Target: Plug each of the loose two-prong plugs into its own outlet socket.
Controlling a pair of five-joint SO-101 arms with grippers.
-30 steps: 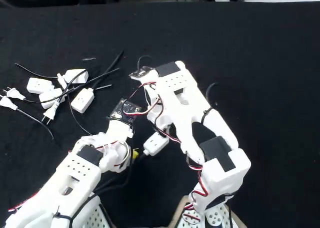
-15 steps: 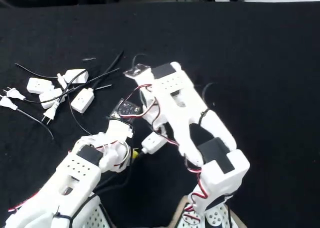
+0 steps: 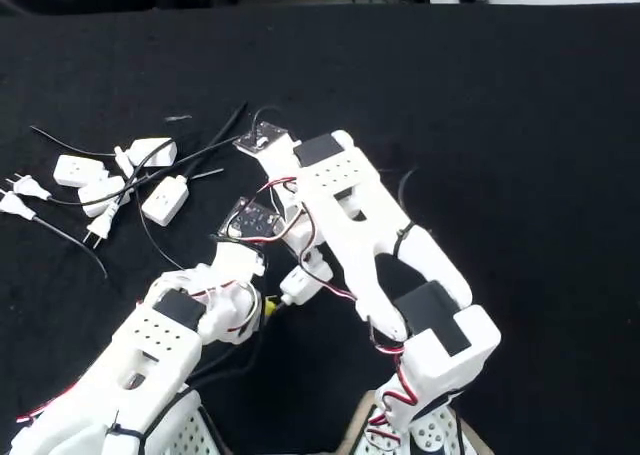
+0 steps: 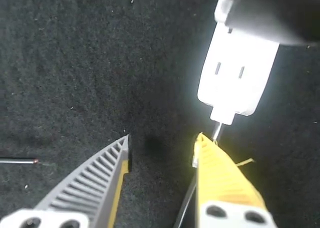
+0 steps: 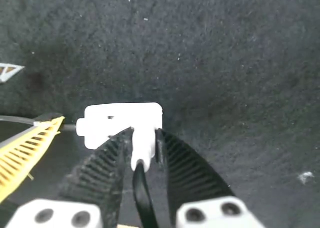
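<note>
My right gripper [image 5: 144, 134] is shut on a white two-prong plug [image 5: 143, 147] whose black cord [image 5: 141, 193] runs back between the fingers. The plug meets a white outlet socket [image 5: 122, 122] lying on the black table. In the high view this socket [image 3: 300, 285] sits under my folded right arm. My left gripper [image 4: 162, 140] stands open just beside it, its yellow finger [image 4: 220, 173] touching the thin stub at the end of the socket [image 4: 232, 80]. Two slots show on the socket's face. The left gripper [image 3: 262, 306] has nothing between its fingers.
At the table's left lies a cluster of several white sockets [image 3: 165, 200] and loose plugs [image 3: 30, 187] with tangled black cords [image 3: 190, 160]. The black cloth [image 3: 500, 125] covers the table to the right and back.
My right arm has swung leftward and a little farther out, and the socket has shifted slightly left with it. The left arm has stayed still.
</note>
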